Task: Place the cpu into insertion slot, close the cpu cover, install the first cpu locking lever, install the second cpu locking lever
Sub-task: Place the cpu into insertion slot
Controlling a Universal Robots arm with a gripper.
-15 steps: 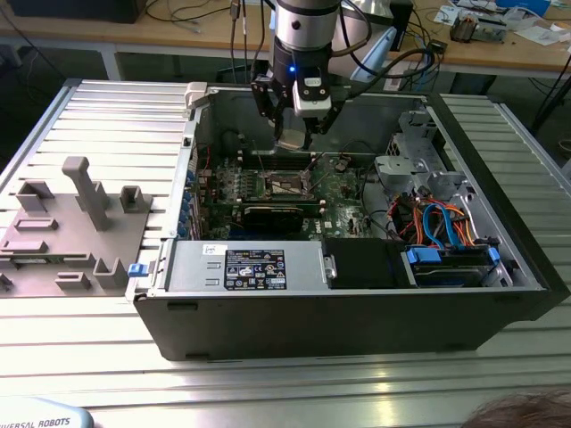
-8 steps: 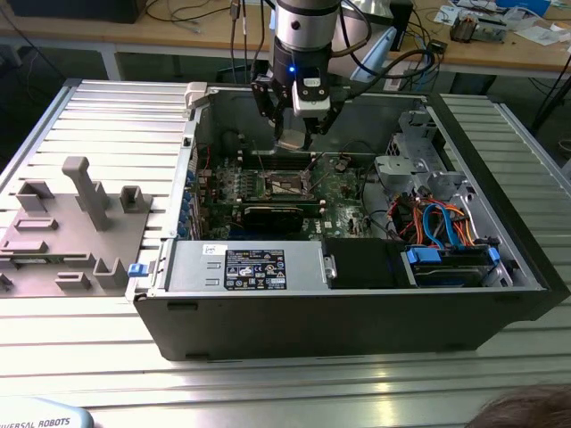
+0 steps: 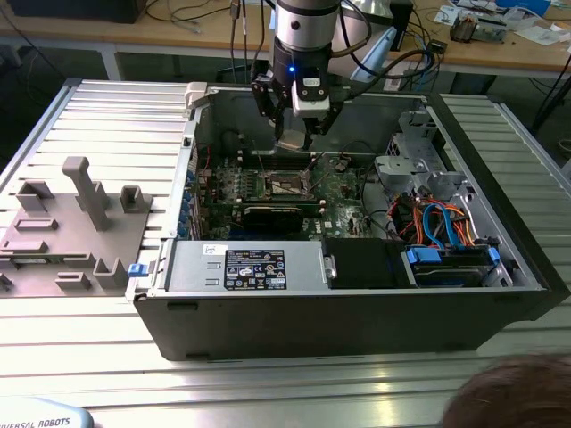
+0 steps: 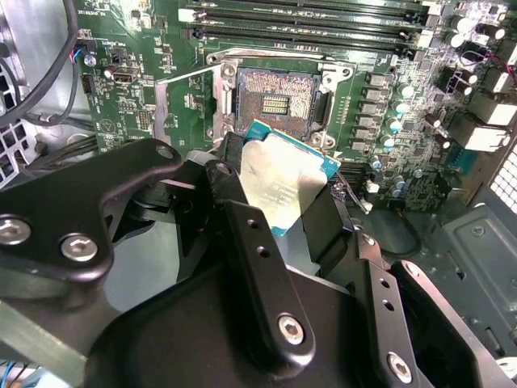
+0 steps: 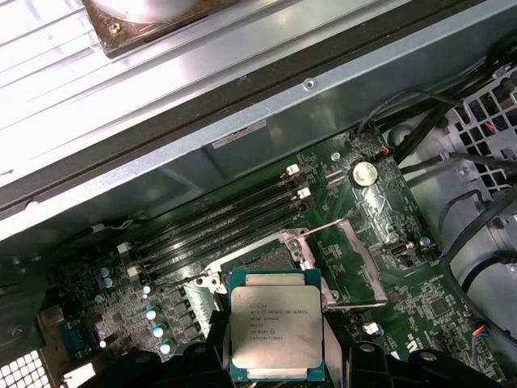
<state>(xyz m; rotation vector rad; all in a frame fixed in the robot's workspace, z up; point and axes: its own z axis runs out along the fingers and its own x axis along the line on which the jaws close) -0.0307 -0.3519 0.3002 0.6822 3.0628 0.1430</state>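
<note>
Gripper (image 4: 283, 202) fingers (image 4: 232, 198) are clamped on the tilted cpu (image 4: 279, 182), held above the insertion slot (image 4: 271, 101), exterior view's upper centre, within the open case (image 3: 357, 312) on a ribbed table (image 3: 268, 383).

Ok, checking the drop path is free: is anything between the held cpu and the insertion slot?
Nothing: in the second wrist view only open air separates the cpu from the bare insertion slot, and the cpu cover is swung aside.

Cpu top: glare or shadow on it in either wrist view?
Second wrist view: cpu top catches a pale sheen that mostly washes out its markings. First wrist view: cpu evenly lit, no hot spot, print visible.
</note>
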